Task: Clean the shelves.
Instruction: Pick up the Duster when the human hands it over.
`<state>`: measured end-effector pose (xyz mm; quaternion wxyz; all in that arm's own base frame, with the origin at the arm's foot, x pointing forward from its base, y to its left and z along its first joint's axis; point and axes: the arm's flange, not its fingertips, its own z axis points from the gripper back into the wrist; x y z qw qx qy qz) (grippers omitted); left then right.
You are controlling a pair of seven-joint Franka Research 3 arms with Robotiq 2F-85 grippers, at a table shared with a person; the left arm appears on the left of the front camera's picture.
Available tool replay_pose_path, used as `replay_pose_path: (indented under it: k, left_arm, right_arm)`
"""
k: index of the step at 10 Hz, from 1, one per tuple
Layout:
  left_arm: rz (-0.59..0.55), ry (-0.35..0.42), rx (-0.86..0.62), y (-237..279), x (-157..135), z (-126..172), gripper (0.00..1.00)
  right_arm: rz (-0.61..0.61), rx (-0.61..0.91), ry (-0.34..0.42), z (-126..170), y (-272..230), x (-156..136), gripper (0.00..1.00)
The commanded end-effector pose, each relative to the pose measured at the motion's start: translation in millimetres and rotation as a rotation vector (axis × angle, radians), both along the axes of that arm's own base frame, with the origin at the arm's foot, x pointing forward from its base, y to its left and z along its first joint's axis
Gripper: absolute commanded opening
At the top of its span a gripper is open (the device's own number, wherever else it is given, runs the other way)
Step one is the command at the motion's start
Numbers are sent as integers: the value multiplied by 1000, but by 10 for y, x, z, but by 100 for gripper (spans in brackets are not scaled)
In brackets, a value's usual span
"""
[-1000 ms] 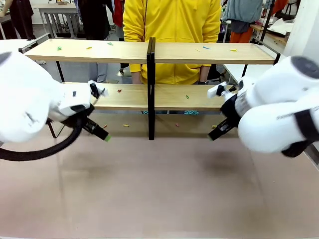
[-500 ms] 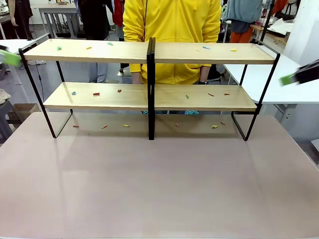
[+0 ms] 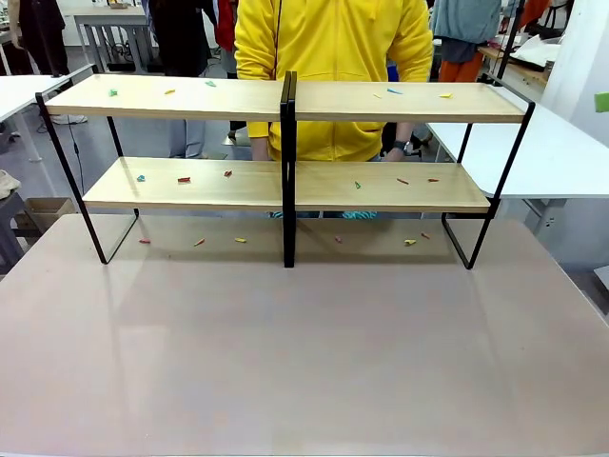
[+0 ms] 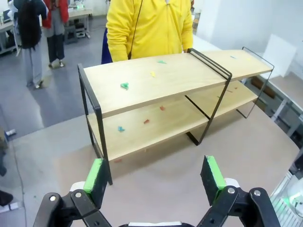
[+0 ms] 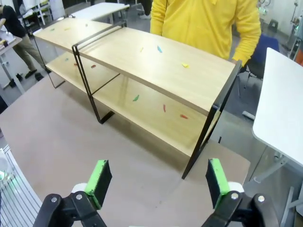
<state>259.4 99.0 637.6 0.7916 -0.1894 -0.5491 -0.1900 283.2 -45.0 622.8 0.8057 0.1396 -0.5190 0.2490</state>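
Standing at the far side of the beige table (image 3: 304, 362), the shelves (image 3: 381, 187) were a two-tier rack of light wooden boards in a thin black frame, with a black centre post (image 3: 288, 171) splitting each tier into halves. Contents, top board: several small coloured bits on both halves, among them a green scrap (image 3: 112, 92) near the shelves' left end. Contents, lower board: more bits to either side of the post, including a red scrap (image 3: 184, 179) on the left half. Further scraps (image 3: 240, 240) lay on the table under the lower board. A person (image 3: 328, 57) in a yellow top stood directly behind the shelves, at their middle. A white table (image 3: 561, 152) stood beside the shelves' right end. The left gripper (image 4: 154, 175) hung well apart from the shelves' left end, above the table, looking down along both boards; its green-padded fingers were spread wide with nothing between them. The right gripper (image 5: 157, 179) hung well apart from the shelves' right end (image 5: 208, 123), likewise above the table; its fingers were also spread wide and held nothing. Neither gripper touched the shelves or any scrap.
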Motion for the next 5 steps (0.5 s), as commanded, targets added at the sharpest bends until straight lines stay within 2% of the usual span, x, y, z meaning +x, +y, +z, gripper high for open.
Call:
replay_pose_path:
  k: [1,4,5]
  left_arm:
    - [-11,-2,-2,-398,-113,-734,100]
    - [-27,71,39,-368,-18,-843,100]
    - [-45,102,92,-423,36,-858,100]
  right_arm:
    - [18,13,-54,-298,90,79,100]
    - [18,14,-46,-299,104,106,100]
    - [15,19,-41,-306,119,126,100]
